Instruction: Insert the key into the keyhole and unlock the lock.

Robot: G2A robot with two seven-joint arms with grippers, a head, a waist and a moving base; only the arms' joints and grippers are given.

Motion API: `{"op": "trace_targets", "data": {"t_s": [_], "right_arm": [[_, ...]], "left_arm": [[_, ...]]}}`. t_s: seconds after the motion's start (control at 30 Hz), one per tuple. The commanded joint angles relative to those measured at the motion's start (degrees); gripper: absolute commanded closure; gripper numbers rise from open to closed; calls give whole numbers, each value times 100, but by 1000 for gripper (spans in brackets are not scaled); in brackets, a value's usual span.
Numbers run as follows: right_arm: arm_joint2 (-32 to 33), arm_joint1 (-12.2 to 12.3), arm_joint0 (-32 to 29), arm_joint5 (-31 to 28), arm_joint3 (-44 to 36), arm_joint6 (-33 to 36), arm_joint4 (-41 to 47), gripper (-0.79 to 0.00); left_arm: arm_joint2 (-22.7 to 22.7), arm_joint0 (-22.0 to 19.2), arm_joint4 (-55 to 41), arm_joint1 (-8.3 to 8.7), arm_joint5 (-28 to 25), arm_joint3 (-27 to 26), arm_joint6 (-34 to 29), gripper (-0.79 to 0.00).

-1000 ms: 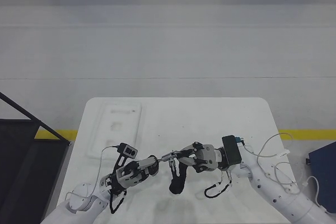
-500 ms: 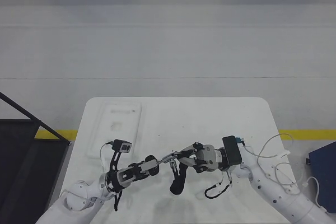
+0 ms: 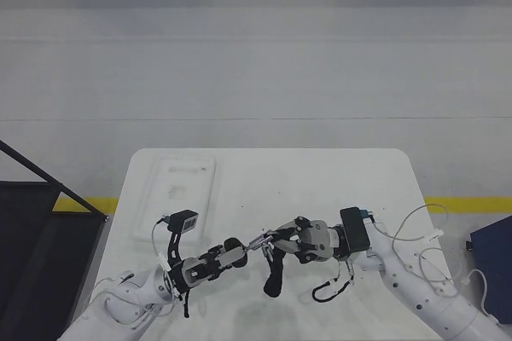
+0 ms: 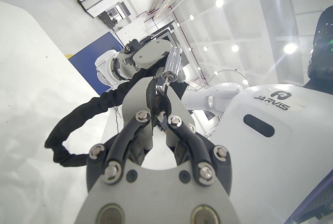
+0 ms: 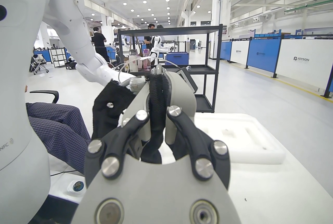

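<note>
Rotation is the change: left hand [image 4: 158, 95], clamped on the key [image 4: 161, 86], has rolled with the key tip at the cylinder of the cable lock [image 4: 172, 63], which right hand [image 5: 157, 76] grips above the surface [image 3: 324, 183]. Unlocking turn is probably under way.

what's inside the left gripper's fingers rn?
The key, pinched in the left gripper. Only its metal tip shows, meeting the end of the lock. The pads cover the rest, and its depth in the keyhole is hidden.
</note>
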Motion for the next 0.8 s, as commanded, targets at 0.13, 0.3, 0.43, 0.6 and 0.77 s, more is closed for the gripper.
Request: {"op": "trace_targets", "data": {"t_s": [0.13, 0.3, 0.43, 0.6, 0.77], "right_arm": [[30, -8, -24, 0, 43, -190, 129, 0], [76, -37, -51, 0, 206, -332, 313, 0], [160, -92, -40, 37, 417, -317, 570, 0], [103, -228, 92, 21, 529, -75, 1009, 0], [-35, -395, 244, 0, 660, 179, 1456, 0]], "left_arm": [[5, 8, -143, -20, -96, 40, -77, -785], [-52, 42, -241, -35, -221, 61, -39, -785], [-107, 88, -197, -41, -344, 63, -54, -785], [-305, 96, 490, -27, -790, 89, -290, -785], [-747, 22, 1812, -86, -1095, 113, 233, -785]]}}
